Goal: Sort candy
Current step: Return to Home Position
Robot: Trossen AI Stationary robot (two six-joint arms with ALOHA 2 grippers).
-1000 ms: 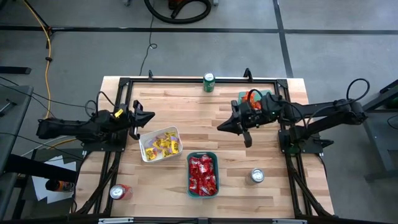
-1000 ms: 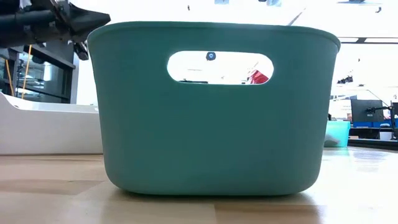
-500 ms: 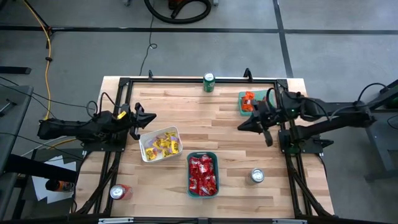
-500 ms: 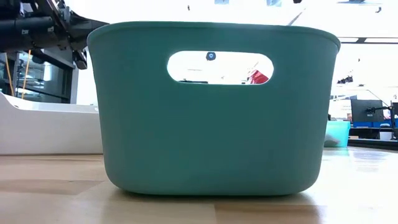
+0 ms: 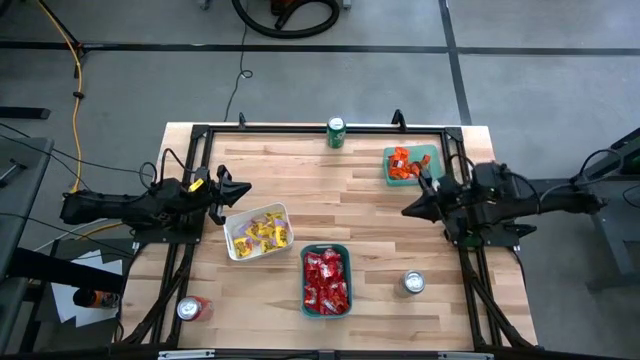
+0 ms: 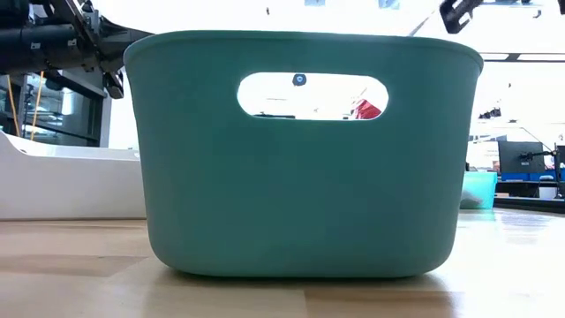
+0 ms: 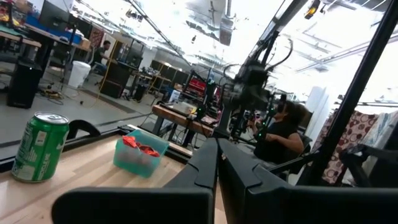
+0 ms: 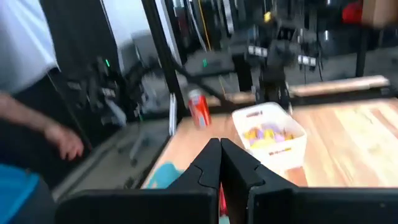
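My R gripper [image 5: 407,211] is pinched closed and empty, near the table's [image 5: 320,190] right edge, close to the green bin [image 5: 430,152] w/ the orange candy [image 5: 401,160]. To home well: draw back level, clear of the bin rim. L gripper [image 5: 243,188], also closed, waits by the left edge.

Three bins stand on the table: one white bin [image 5: 229,238], one dark green bin [image 5: 326,247] and one small light green bin [image 5: 428,157]. There are three heaps, yellow candy [image 5: 264,232], red candy [image 5: 326,282] and orange candy [image 5: 403,163]; the single packets I cannot count. There are three cans: one green can [image 5: 336,132], one silver can [image 5: 412,283], one red can [image 5: 191,308]. There are two arms: left arm [image 5: 120,208], right arm [image 5: 520,200].
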